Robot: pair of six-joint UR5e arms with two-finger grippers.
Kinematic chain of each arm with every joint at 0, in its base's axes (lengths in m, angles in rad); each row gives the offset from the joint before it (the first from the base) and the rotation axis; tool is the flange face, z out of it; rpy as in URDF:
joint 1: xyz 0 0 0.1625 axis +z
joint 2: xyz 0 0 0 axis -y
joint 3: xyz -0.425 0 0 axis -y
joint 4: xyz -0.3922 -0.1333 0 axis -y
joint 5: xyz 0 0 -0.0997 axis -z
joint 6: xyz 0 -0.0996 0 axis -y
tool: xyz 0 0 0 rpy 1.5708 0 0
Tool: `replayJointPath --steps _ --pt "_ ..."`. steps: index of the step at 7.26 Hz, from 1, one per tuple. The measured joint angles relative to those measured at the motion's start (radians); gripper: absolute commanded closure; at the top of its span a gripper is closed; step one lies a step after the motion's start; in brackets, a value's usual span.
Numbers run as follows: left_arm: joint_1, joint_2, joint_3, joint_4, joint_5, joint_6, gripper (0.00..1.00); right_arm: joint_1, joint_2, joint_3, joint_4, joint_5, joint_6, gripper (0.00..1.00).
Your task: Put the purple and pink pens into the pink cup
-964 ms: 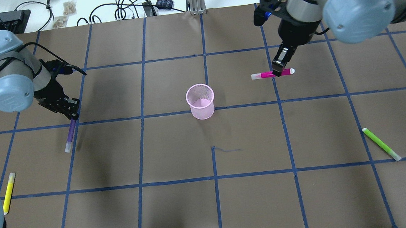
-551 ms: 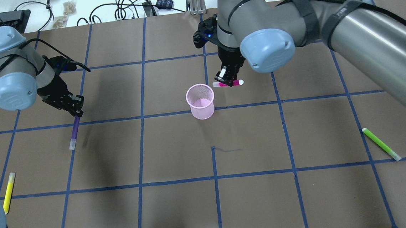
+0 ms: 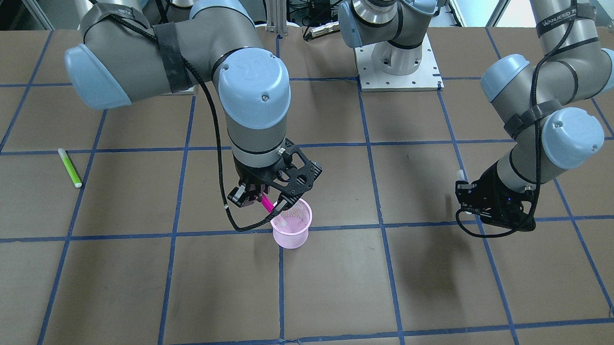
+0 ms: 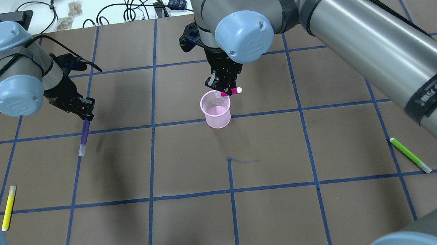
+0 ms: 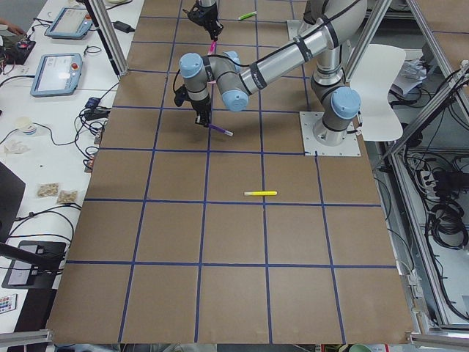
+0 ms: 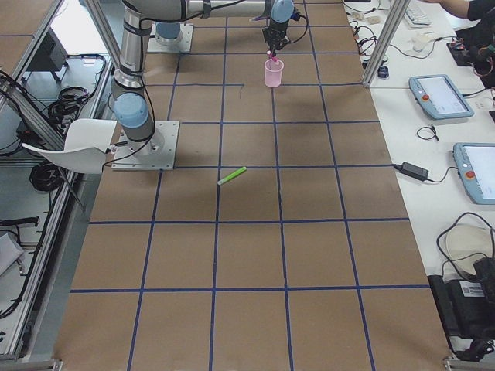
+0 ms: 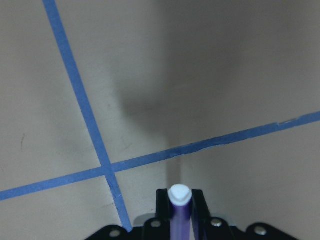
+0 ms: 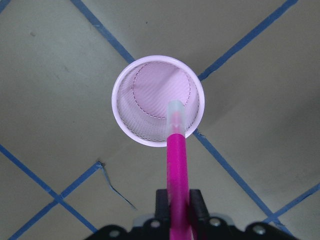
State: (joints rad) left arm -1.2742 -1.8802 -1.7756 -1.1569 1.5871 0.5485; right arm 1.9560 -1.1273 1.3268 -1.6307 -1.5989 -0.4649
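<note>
The pink mesh cup [image 4: 218,118] stands upright near the table's middle. My right gripper [image 4: 224,88] is shut on the pink pen [image 4: 233,92] and holds it tilted just above the cup's rim. In the right wrist view the pen's [image 8: 176,160] clear tip lies over the cup's [image 8: 131,125] opening, near its rim. In the front view the pen [image 3: 267,201] points down into the cup [image 3: 289,240]. My left gripper [image 4: 87,114] is shut on the top end of the purple pen [image 4: 84,135], which hangs above the table at the left. The pen also shows in the left wrist view [image 7: 180,210].
A yellow pen [image 4: 8,208] lies near the left front edge. A green pen [image 4: 410,155] lies at the right. Cables and small boxes [image 4: 137,9] sit beyond the table's far edge. Blue tape lines grid the brown table top.
My right arm has carried the pink pen left, from the right square to over the cup, and tilted it tip-down. My left gripper with the purple pen has shifted slightly right.
</note>
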Motion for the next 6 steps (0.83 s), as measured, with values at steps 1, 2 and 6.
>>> replayJointPath --steps 1,2,6 --pt "0.006 0.003 0.0 -0.01 0.001 0.0 1.0 0.01 0.003 0.003 0.005 0.004 0.006 0.69" --pt "0.008 0.01 0.0 -0.017 -0.007 0.001 1.0 0.021 0.007 0.01 -0.001 0.007 0.006 0.01" --pt "0.007 0.034 0.002 -0.015 -0.04 -0.001 1.0 0.017 -0.006 0.015 -0.06 -0.022 0.009 0.0"
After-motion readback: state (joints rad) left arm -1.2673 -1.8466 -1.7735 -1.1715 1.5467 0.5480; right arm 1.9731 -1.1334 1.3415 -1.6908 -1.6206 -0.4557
